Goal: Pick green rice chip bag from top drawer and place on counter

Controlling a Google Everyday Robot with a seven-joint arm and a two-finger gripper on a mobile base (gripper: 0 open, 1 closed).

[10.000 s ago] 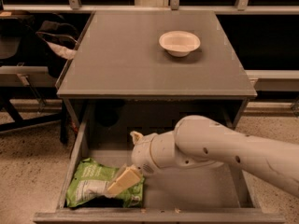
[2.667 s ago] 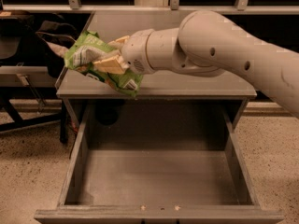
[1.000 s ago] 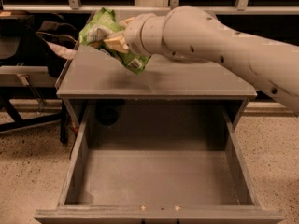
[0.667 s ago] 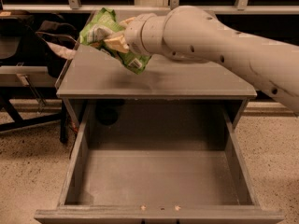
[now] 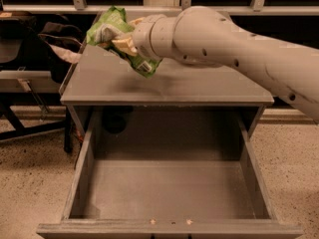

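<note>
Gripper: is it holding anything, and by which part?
The gripper is letting go of the green rice chip bag, which it had by its crumpled middle, over the left rear of the counter.

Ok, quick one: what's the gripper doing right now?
The gripper: opening, letting go of the bag over the left rear of the counter.
</note>
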